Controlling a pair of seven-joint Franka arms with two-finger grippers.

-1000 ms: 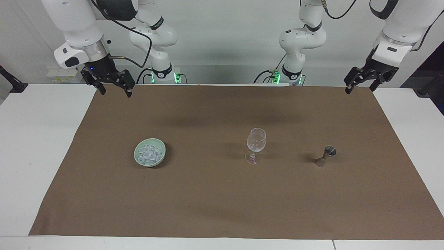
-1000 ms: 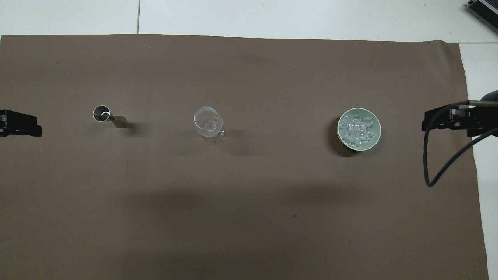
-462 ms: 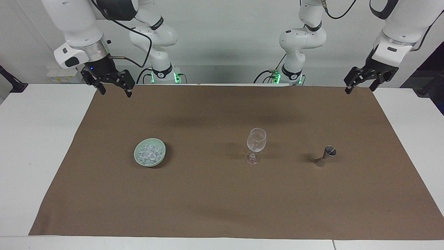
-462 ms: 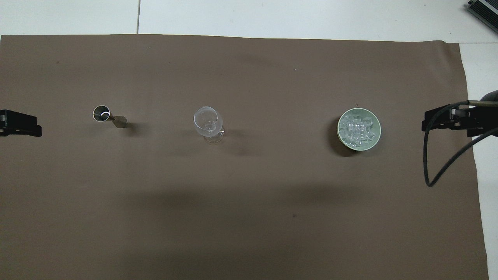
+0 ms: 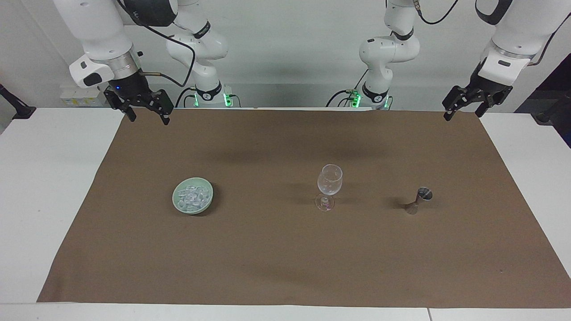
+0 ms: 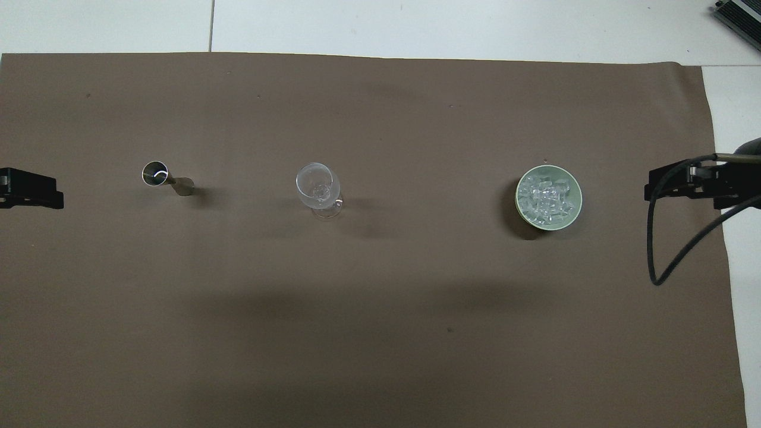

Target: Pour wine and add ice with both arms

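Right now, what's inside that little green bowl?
The green bowl holds a heap of clear ice chunks, filling it. The bowl's bottom is covered by them, so anything beneath can't be seen.

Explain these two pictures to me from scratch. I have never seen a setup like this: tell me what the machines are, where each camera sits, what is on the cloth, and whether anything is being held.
Two white jointed robot arms stand at a table covered by a brown cloth. One picture faces them from across the table; the other looks steeply down from above their end, so its sides are flipped.

Three things stand in a row on the cloth: a pale green bowl heaped with small clear ice chunks toward the right arm's end, a clear stemmed wine glass in the middle, and a small hourglass-shaped metal measuring cup toward the left arm's end.

Each arm ends in a black two-finger claw. The right gripper and the left gripper both hang open over the cloth's left and right sides, holding nothing. Both arms wait.
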